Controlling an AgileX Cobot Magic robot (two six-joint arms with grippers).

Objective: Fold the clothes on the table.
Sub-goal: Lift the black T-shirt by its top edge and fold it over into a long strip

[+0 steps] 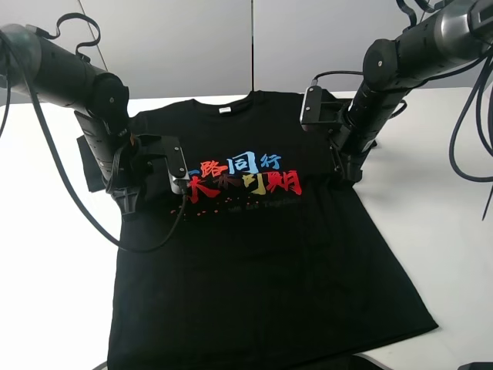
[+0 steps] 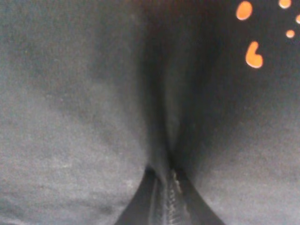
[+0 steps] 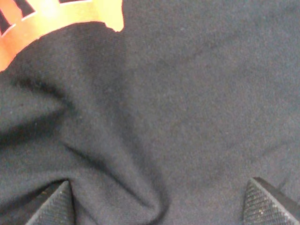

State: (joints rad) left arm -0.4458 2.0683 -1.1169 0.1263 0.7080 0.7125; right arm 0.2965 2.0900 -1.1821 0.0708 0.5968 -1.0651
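My left fingers pinch a ridge of the black T-shirt beside its red lettering, while my right fingers press it, spread apart.

Overhead view bright and sharp; white table glares, nearly blown out toward 9 o'clock; black T-shirt swallows detail; both wrist views dim, soft, out of focus.
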